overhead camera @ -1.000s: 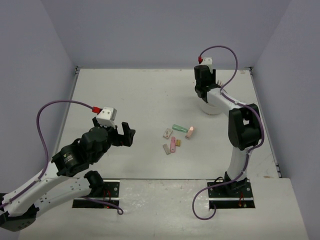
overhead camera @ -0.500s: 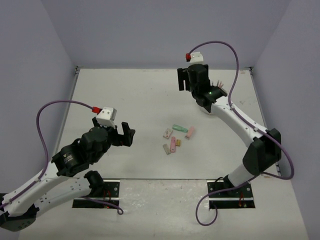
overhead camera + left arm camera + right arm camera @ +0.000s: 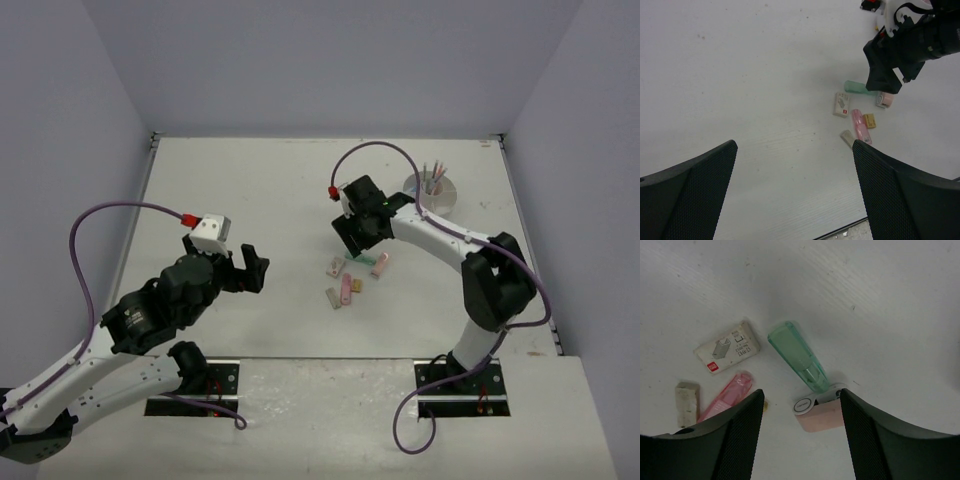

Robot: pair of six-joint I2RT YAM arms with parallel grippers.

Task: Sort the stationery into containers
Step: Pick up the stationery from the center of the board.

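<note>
Top external view: the big white surface [image 3: 250, 180] fills the middle, with grey walls around it.

The left arm bends low on the left side. Its tool [image 3: 254, 268] is wide open and holds nothing. In the left wrist view the two dark fingers [image 3: 700, 185] stand far apart over bare surface, well away from the small things.

The right arm reaches in from the right. Its tool [image 3: 350, 238] hangs right over the pile of little things. In the right wrist view its fingers [image 3: 735, 430] are apart, and nothing is pinched between them.

The round white tub [image 3: 449, 203] sits at the far right of the surface, well away from the pile. A few thin pens [image 3: 432, 178] stand up in its middle cup.

The other stationery lies in a small group near the middle of the surface. The clear green piece [image 3: 797, 357] lies slanted, and its lower end touches the short pink block [image 3: 822, 417]. A white card with a label [image 3: 727, 347] lies just left of the green piece. Below it are a long pink piece [image 3: 725, 397] and a pale grey block [image 3: 687, 402]. A tiny tan bit [image 3: 869, 120] sits just beside the long pink piece.
</note>
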